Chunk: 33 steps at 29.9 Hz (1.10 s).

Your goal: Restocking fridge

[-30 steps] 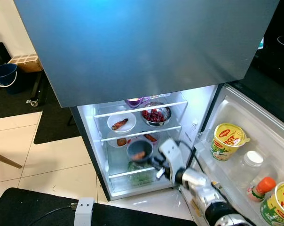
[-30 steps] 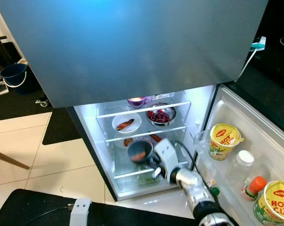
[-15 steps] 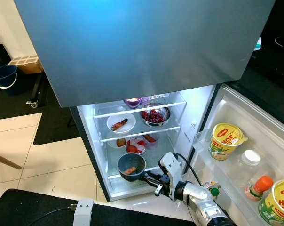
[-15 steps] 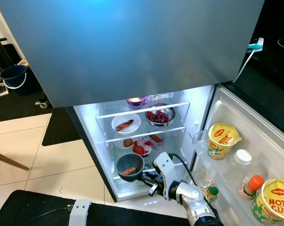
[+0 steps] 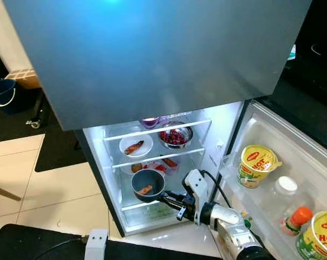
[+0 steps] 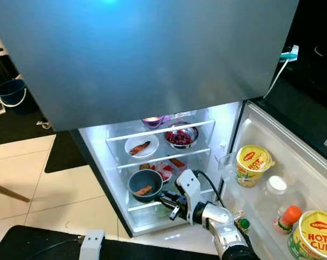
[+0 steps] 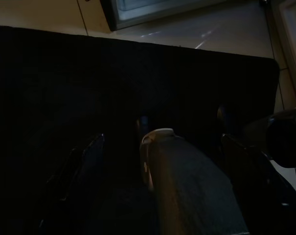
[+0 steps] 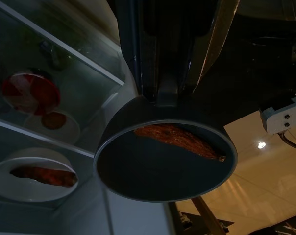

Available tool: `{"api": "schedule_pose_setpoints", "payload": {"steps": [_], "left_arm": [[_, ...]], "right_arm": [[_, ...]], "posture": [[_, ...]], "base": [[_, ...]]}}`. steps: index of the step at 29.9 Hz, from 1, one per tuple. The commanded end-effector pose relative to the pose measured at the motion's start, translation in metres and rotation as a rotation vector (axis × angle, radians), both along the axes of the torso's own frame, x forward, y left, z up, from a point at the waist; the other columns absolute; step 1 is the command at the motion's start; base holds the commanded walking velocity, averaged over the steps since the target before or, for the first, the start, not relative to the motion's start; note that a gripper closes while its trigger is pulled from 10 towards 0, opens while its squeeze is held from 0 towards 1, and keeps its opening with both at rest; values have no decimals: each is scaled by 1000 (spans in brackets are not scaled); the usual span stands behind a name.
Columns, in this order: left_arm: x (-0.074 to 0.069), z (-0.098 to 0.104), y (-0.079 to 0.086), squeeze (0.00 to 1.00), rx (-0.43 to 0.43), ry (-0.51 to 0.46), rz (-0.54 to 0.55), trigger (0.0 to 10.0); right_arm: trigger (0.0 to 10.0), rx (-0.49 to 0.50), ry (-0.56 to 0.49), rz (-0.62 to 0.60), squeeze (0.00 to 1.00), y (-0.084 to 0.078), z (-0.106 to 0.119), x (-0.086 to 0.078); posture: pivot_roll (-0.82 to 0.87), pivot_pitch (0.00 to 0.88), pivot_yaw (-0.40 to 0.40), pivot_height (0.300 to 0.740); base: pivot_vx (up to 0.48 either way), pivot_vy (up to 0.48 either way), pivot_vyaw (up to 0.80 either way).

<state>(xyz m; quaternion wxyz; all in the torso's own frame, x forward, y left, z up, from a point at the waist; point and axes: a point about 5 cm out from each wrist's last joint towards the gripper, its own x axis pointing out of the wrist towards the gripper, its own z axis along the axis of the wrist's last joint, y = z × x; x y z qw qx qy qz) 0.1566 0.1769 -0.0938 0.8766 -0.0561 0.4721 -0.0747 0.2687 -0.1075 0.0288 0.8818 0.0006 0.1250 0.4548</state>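
My right gripper [image 5: 169, 199] reaches toward the open fridge [image 5: 152, 162], its fingers [image 8: 138, 58] clamped on the handle of a dark pan [image 5: 148, 184] that I hold out in front of the lower shelves. An orange-brown piece of food [image 8: 180, 139] lies inside the pan against its wall. Behind the pan, on the lit glass shelves, sit a white plate [image 5: 135, 145] with a similar brown piece and, beside it, a metal bowl [image 5: 175, 136] of dark red food. The fridge door [image 5: 293, 162] stands open on my right, its racks carrying yellow cups [image 5: 254, 165] and a bottle with an orange cap [image 5: 294, 218]. My left gripper [image 7: 158, 161] hangs in the dark over a black mat [image 7: 138, 83]; its fingers stand open.
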Motion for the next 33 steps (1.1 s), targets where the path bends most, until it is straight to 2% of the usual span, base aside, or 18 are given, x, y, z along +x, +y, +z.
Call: {"api": "schedule_pose_setpoints", "payload": {"steps": [1,26,29,33], "left_arm": [[-4,-1,8,0,23,9,-4,10000],[-2,0,8,0,17,-6,-9,10000],[-2,0,7,0,14,-1,-19,10000],[-3,0,6,0,19,12,-54,10000]], "right_arm": [[10000,25,-13,10,0,3,5,1],[10000,35,-18,13,0,5,9,1],[10000,34,-17,11,0,4,10,1],[10000,33,-16,5,0,2,10,1]], "posture": [[-71,0,59,740],[-75,0,65,740],[-75,0,65,740],[-78,0,65,740]], "base": [[274,0,0],[398,0,0],[0,0,0],[0,-465,0]]}}
